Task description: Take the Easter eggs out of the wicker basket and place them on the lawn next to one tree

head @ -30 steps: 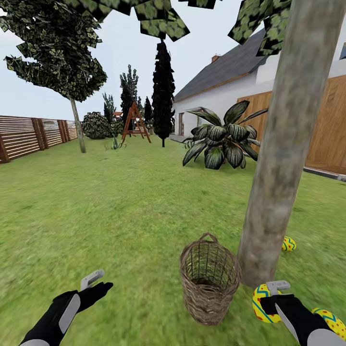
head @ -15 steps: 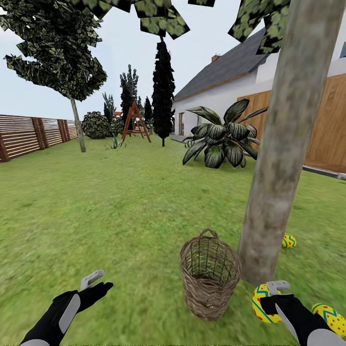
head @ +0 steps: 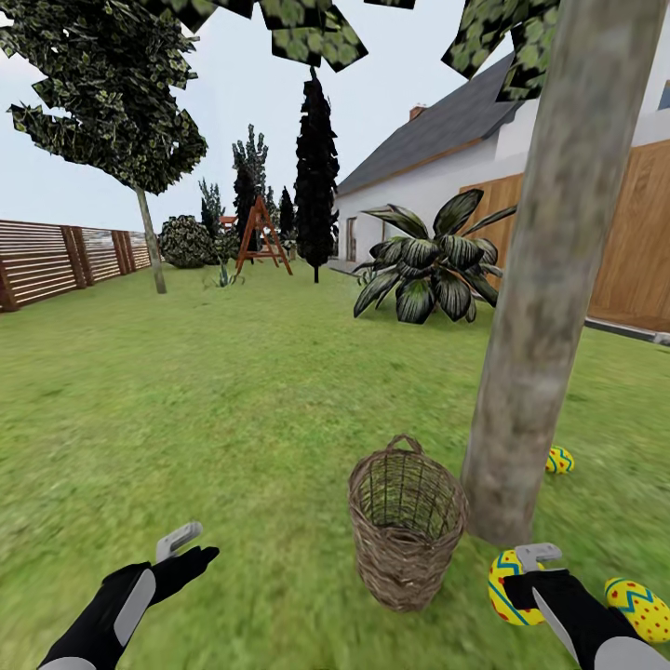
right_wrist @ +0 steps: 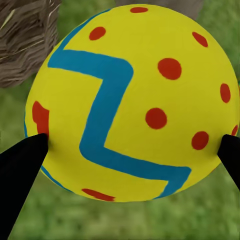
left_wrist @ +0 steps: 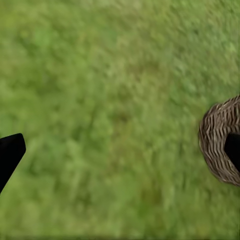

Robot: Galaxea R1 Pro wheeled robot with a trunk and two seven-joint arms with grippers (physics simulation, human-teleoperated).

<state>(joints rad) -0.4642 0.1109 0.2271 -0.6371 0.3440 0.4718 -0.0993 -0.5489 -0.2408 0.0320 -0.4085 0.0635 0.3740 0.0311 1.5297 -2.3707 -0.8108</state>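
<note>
while the right gripper [head: 521, 588] clenches a yellow egg [right_wrist: 132, 100] painted with a blue zigzag and red dots, one black fingertip [right_wrist: 22, 165] presses each side of the shell. a second egg [head: 637, 609] lies on the lawn [head: 233, 409] just beyond those fingers, on their outer side, and a third egg [head: 558, 460] rests on the lawn beyond the tree [head: 544, 279] trunk. the wicker basket [head: 407, 535] stands upright just beside the trunk, between the two grippers. the left gripper [head: 181, 554] hangs over bare grass, fingers spread apart and released, well apart from the basket.
</note>
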